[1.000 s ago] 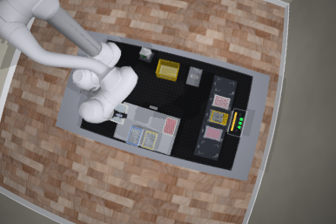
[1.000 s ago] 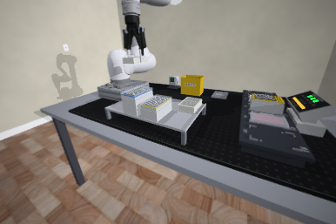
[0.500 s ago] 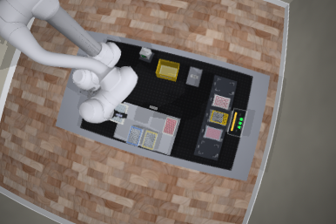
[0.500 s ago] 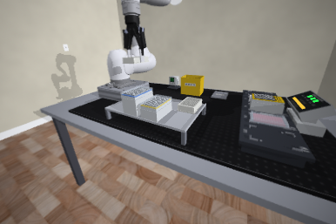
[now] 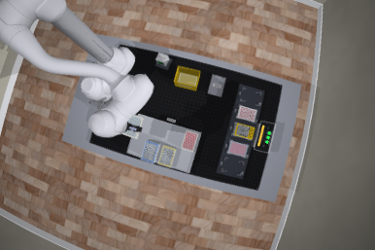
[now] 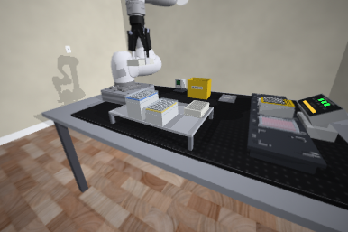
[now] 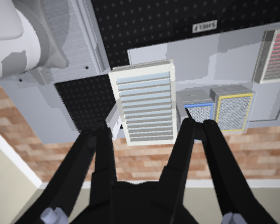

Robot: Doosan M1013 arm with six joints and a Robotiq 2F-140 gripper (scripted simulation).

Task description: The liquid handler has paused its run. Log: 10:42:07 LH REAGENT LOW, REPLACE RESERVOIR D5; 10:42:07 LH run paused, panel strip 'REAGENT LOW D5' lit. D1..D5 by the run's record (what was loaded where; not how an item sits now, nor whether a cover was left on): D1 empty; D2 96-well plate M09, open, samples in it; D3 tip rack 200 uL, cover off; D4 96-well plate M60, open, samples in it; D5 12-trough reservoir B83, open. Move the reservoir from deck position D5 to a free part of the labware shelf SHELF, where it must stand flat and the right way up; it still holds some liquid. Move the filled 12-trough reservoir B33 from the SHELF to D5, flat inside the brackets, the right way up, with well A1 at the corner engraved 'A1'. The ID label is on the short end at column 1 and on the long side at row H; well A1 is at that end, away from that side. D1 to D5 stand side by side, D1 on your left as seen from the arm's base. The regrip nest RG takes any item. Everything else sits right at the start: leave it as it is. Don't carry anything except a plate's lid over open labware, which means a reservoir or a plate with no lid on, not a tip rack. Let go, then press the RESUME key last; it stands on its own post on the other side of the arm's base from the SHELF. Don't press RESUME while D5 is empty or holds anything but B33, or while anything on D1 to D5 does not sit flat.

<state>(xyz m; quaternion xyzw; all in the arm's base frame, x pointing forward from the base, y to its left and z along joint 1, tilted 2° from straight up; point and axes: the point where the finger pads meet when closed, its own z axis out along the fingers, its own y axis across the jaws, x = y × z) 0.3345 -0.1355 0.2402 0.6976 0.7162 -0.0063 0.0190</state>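
Note:
My gripper [image 7: 147,105] is shut on a white 12-trough reservoir [image 7: 143,107] with pale blue liquid in its troughs. It holds the reservoir level and high above the left end of the shelf [image 6: 167,116], as the exterior view shows [image 6: 136,62]. From above, the reservoir peeks out under the wrist. Its ID label is not readable. On the deck, the nearest position D5 [image 6: 281,148] stands empty inside its brackets, and it also shows in the top view [image 5: 232,166].
The shelf carries a blue-rimmed rack [image 6: 141,105], a yellow-rimmed rack [image 6: 160,109] and a reservoir with pink-red liquid [image 5: 189,140]. The deck holds two pink plates [image 5: 247,113] [image 5: 238,149] and a yellow tip rack [image 5: 244,130]. A yellow bin [image 5: 187,78], the regrip nest [image 5: 219,83], a key post [image 5: 162,60] and the panel [image 5: 266,137] stand around.

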